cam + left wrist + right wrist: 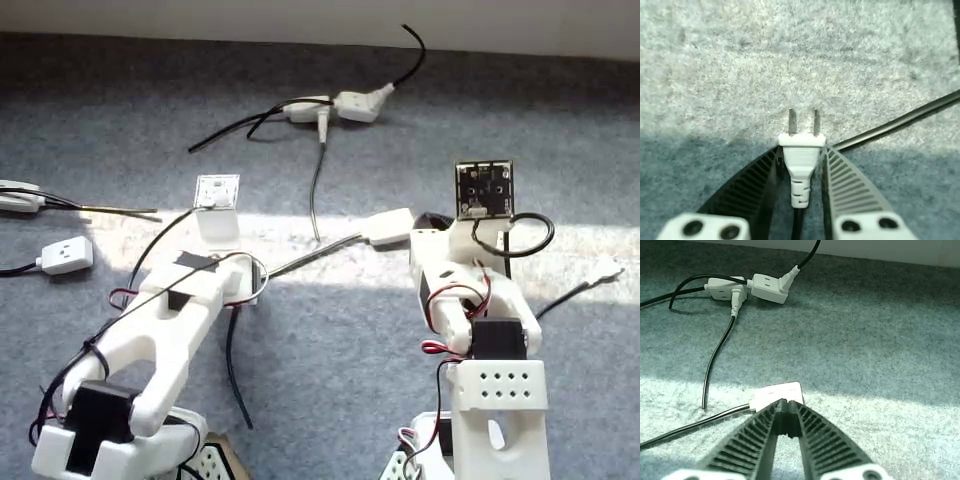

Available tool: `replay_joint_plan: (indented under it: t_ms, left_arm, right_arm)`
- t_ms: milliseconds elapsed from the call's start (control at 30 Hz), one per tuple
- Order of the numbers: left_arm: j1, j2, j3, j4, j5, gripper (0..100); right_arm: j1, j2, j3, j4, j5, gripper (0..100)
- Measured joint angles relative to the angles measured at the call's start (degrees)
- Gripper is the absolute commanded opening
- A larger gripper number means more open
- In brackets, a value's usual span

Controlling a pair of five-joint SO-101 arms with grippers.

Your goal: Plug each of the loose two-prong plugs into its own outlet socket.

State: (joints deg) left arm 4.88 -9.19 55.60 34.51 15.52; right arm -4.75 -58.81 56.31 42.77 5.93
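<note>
My left gripper [801,151] is shut on a white two-prong plug [801,167], its fingers pressing both sides of the body. The prongs [802,122] point away from me over the grey carpet, and the plug's black cord runs back between the fingers. A white outlet socket [388,226] lies on the carpet between the two arms. My right gripper [786,406] is shut, its tips well above the carpet, not touching that socket [777,392]. The socket's black cord [695,425] leads off to one side.
At the far end lie two white connectors [335,106] joined together with black cords. Another white socket [66,254] and a further white piece [20,197] sit at the left edge. A loose white plug [605,268] with its cord lies at the right.
</note>
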Motion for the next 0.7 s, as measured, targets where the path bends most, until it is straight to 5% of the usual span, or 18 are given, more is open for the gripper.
replay_joint_plan:
  t_ms: [400, 700]
  left_arm:
    - [1.1, -4.7, -1.1, 1.5, -3.3, 1]
    - [12.8, -30.8, -0.4, -1.9, -3.3, 1]
  right_arm:
    - [0.0, 0.0, 0.0, 0.0, 0.0, 0.8]
    - [2.3, 0.0, 0.0, -0.4, 0.0, 0.8]
